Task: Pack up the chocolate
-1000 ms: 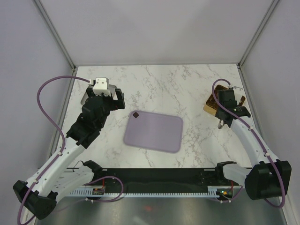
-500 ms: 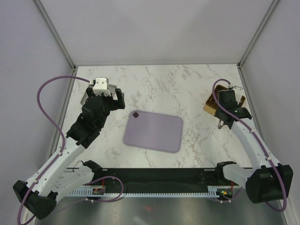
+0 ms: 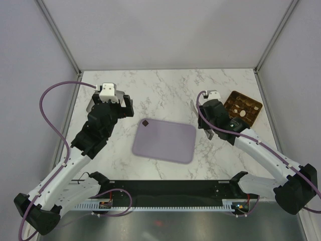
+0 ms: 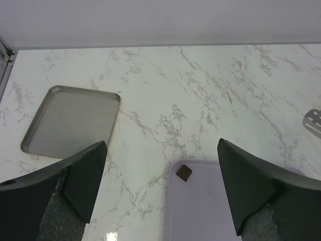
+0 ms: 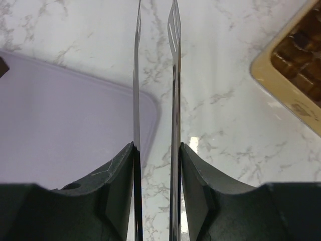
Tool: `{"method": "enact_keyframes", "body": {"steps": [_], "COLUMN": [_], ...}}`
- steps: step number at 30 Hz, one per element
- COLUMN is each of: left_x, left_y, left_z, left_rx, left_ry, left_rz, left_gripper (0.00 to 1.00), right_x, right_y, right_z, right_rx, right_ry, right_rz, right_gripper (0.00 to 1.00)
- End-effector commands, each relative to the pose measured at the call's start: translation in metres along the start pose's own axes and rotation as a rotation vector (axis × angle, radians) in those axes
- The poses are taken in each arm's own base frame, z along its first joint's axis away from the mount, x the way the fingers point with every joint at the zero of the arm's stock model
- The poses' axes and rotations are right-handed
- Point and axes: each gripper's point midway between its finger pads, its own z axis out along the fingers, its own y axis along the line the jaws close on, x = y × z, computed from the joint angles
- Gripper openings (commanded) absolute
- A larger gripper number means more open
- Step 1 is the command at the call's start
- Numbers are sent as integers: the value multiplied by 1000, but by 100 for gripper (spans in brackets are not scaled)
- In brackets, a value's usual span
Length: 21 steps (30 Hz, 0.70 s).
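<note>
One dark brown chocolate [image 3: 145,123] lies in the far left corner of the lilac tray [image 3: 165,143]; it also shows in the left wrist view [image 4: 184,173]. The gold box [image 3: 243,106] at the far right holds several brown pieces and one cream one. My right gripper [image 3: 204,120] is shut on the metal tongs [image 5: 173,75]. It holds them over the table between the tray's right edge [image 5: 75,115] and the box [image 5: 296,65]. The tong tips stand slightly apart with nothing between them. My left gripper [image 3: 125,108] is open and empty, left of the tray, above the table [image 4: 161,150].
A grey metal tray [image 4: 70,120] lies at the far left, mostly under my left arm in the top view [image 3: 90,104]. The tong tip [image 4: 313,120] shows at the right edge of the left wrist view. Walls enclose the marble table [image 3: 170,93].
My right arm has swung left with the tongs, from over the gold box to the gap beside the lilac tray. The left arm and the chocolate have not moved.
</note>
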Motion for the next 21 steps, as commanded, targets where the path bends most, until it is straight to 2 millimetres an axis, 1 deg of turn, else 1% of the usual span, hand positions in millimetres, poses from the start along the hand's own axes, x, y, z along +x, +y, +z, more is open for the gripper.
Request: {"method": "enact_keyframes", "body": {"steps": [1, 6, 8, 10, 11, 12, 13, 14, 15, 16, 17, 19, 20, 21], "left_x": [-17, -17, -17, -17, -17, -19, -17, -17, -17, -18, -17, -16, -16, -16], "left_y": [4, 4, 4, 4, 4, 4, 4, 4, 4, 5, 5, 5, 5, 5], "left_z": [-3, -2, -2, -2, -3, -3, -2, -2, -2, -2, -2, -2, -2, -2], "left_rx": [-16, -17, -16, -18, -16, -16, -17, -18, -18, -21, -20, -22, -23, -25], "left_ry": [-44, -42, -44, -43, -44, -47, -43, -43, -43, -45, -42, -41, -41, -41], "left_rz": [10, 11, 10, 10, 10, 8, 10, 10, 10, 10, 11, 13, 13, 13], "left_gripper": [100, 100, 100, 100, 100, 100, 100, 100, 100, 100, 100, 100, 100, 100], "right_x": [-18, -21, -16, -9, -3, 0, 0, 8, 12, 11, 24, 29, 38, 39], "right_y": [36, 37, 49, 66, 80, 88, 96, 111, 119, 131, 146, 162, 168, 176], "right_z": [-2, -1, 1, 1, 2, 2, 2, 0, 0, -1, -2, 0, 6, 5], "right_rx": [-103, -86, -147, -225, -265, -282, -300, -332, -353, -385, -417, -434, -431, -436], "right_ry": [-74, -81, -51, -22, -6, -5, -21, -18, -21, -46, -31, -31, -13, -25], "right_rz": [-25, -14, -36, -79, -107, -130, -156, -197, -225, -248, -306, -343, -369, -393], "right_gripper": [47, 45, 45, 46, 46, 47, 47, 47, 48, 49, 49, 50, 51, 51]}}
